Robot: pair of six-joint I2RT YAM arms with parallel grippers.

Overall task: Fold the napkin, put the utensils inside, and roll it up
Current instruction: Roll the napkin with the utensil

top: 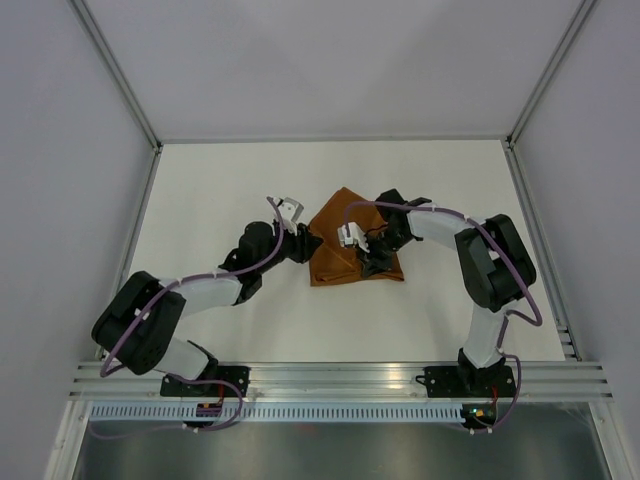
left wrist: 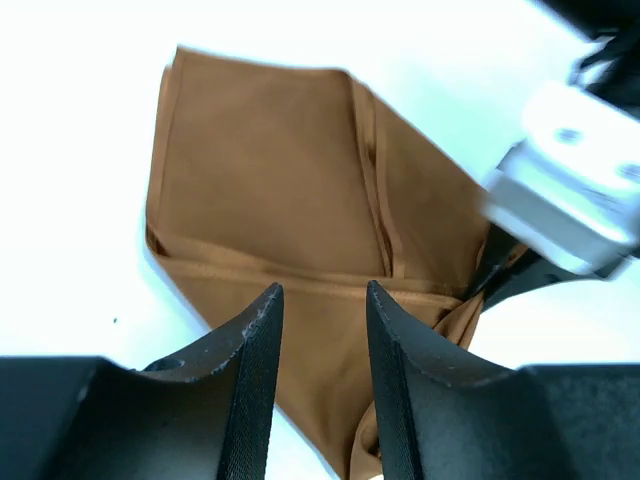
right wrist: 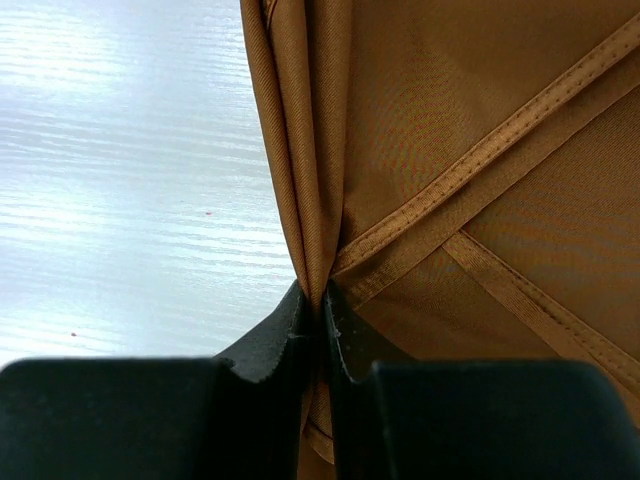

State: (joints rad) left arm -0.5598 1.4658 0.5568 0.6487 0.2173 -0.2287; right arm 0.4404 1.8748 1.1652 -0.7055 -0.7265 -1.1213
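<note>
Pinching a napkin [right wrist: 450, 150] fold, the right gripper [right wrist: 322, 310] hides the crease's end; left gripper [left wrist: 322, 290] hangs unclenched.

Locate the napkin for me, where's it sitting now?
In the top view the napkin lies folded at the middle of the table. The right claw pinches a fold of it; the open left claw hovers at its left edge.
</note>
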